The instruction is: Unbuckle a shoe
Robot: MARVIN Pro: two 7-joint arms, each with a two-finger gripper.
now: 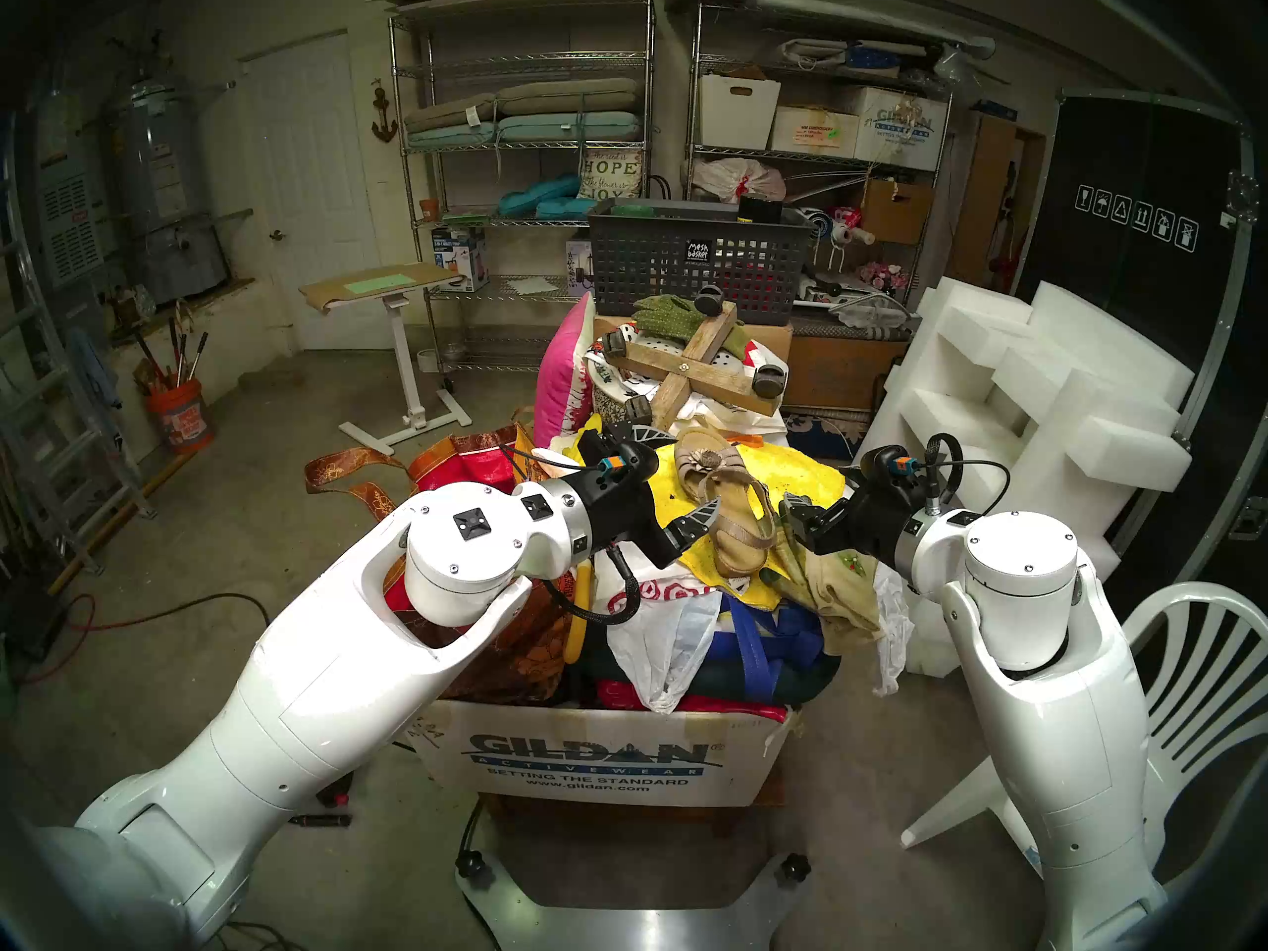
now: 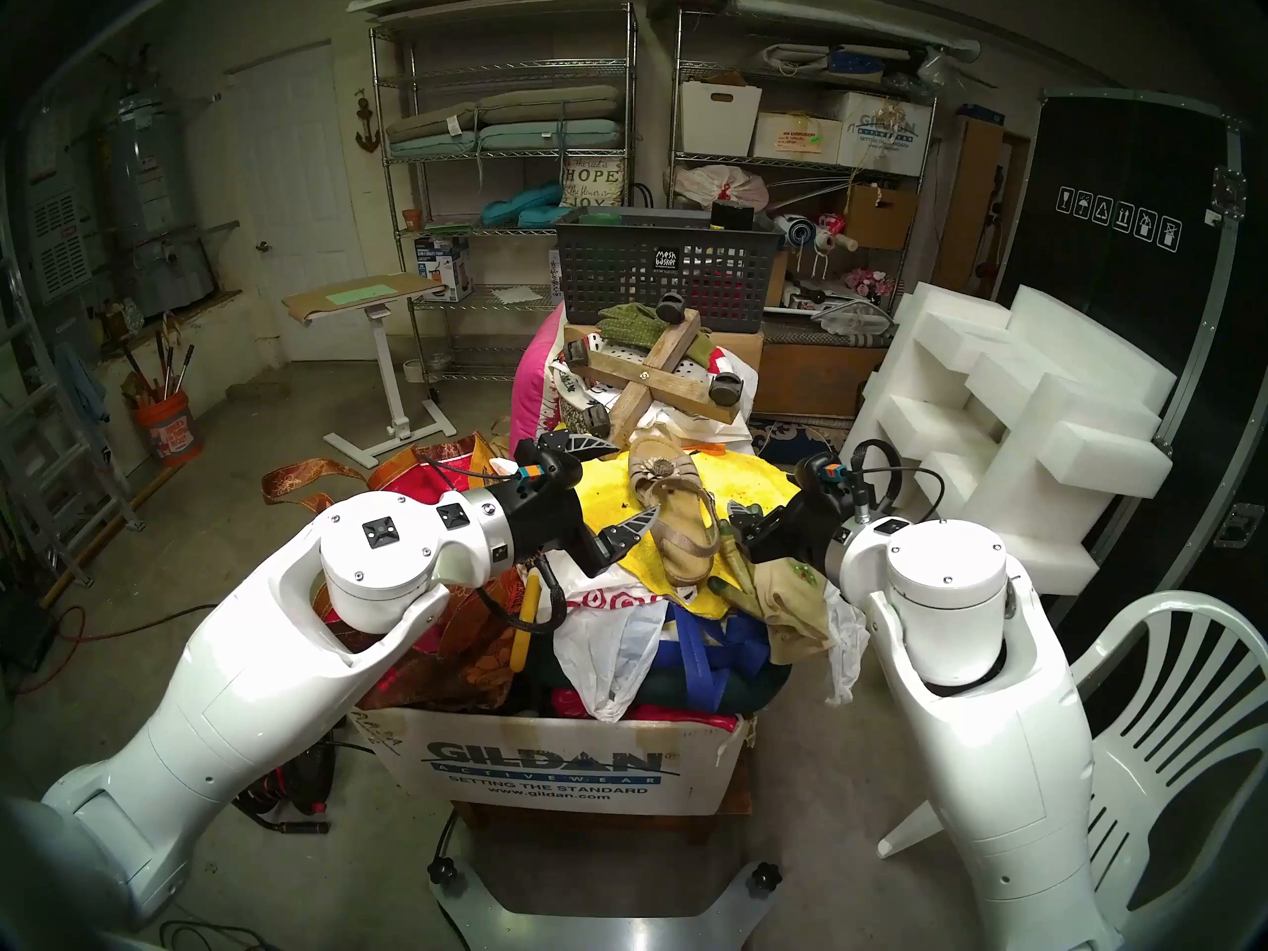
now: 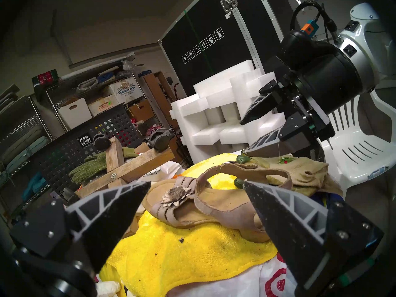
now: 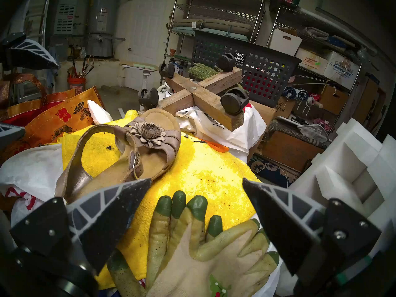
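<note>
A tan sandal [image 1: 727, 503] with a leather flower lies on a yellow towel [image 1: 803, 476] on top of a heap of bags. Its ankle strap runs through a metal buckle [image 4: 134, 160] and looks fastened. My left gripper [image 1: 693, 469] is open and empty, its fingers spread wide on the sandal's left side [image 3: 197, 183]. My right gripper [image 1: 796, 517] is open and empty just right of the sandal's heel, above a beige glove with green fingertips [image 4: 192, 247]. In the right wrist view the sandal [image 4: 128, 161] lies ahead and to the left of my right gripper [image 4: 197, 180].
A wooden cross with caster wheels [image 1: 700, 359] lies just behind the sandal, below a dark mesh basket [image 1: 693, 256]. The heap fills a Gildan cardboard box [image 1: 597, 757]. White foam blocks [image 1: 1029, 380] and a white plastic chair [image 1: 1201, 654] stand at the right.
</note>
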